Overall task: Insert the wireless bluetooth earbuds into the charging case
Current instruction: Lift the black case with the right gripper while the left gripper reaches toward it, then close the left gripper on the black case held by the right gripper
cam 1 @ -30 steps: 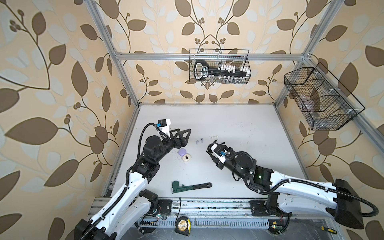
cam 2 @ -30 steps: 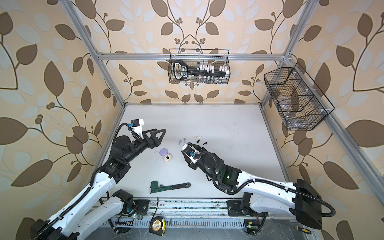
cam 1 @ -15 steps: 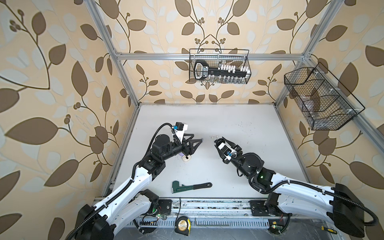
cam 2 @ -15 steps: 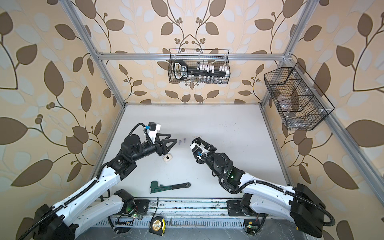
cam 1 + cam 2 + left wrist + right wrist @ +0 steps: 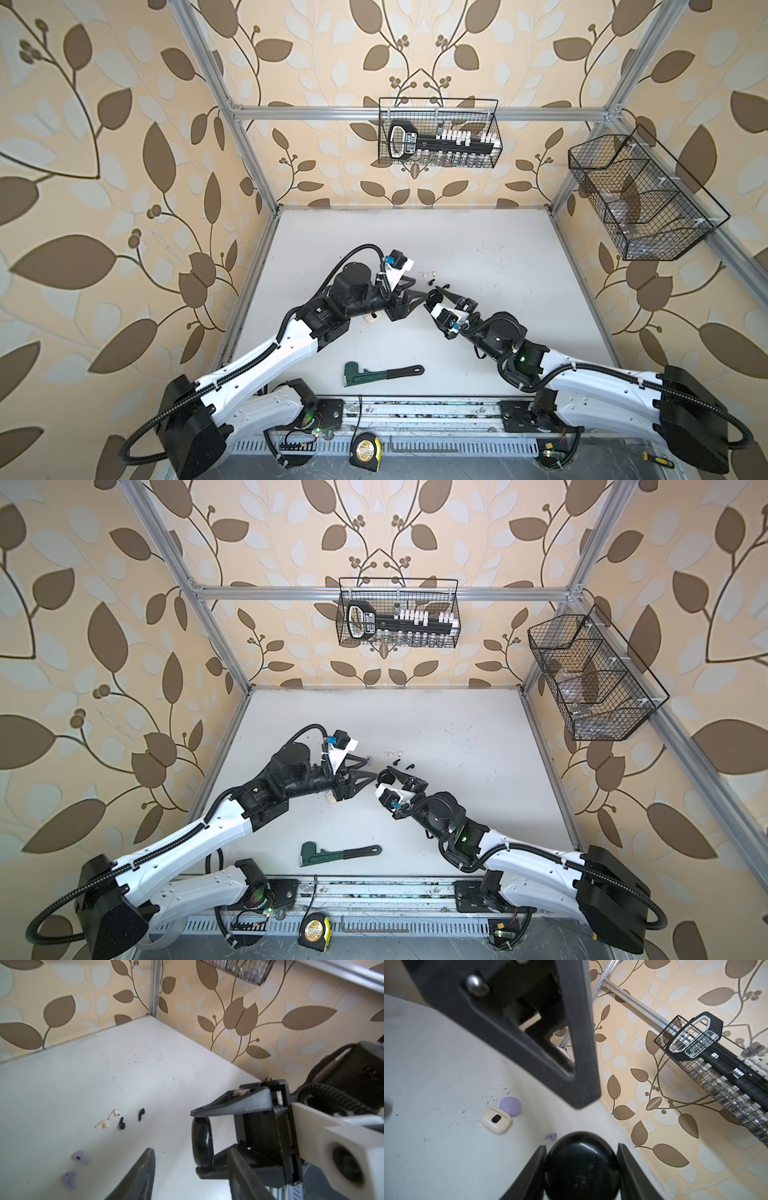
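**Holding the black case in the right claw; earbuds loose on the desk**

Right claw (image 5: pixel 581 1147): fingers clamped on opposite sides of the round black charging case (image 5: pixel 202 1142).

Left claw (image 5: pixel 420 287): fingers apart, bare desk (image 5: pixel 478 249) visible between them from the left wrist camera. Its tips sit just beside the black charging case, facing the right claw. Whether they touch the case cannot be told.

Earbuds: all six lie on the desk, none seated in a case.
- white earbuds (image 5: pixel 113 1113): the pair close together, stems nearly meeting.
- black earbuds (image 5: pixel 122 1124): just beside the white pair.
- lilac earbuds (image 5: pixel 80 1157): a little apart from the other four.

In both top views the white and black pairs lie just beyond the two claws, toward the back wall.

White charging case (image 5: pixel 496 1120) and lilac charging case (image 5: pixel 510 1106): both shut, touching each other on the desk, mostly hidden under the left arm from above.

Also on the desk: green pipe wrench (image 5: pixel 380 372), near the front edge.
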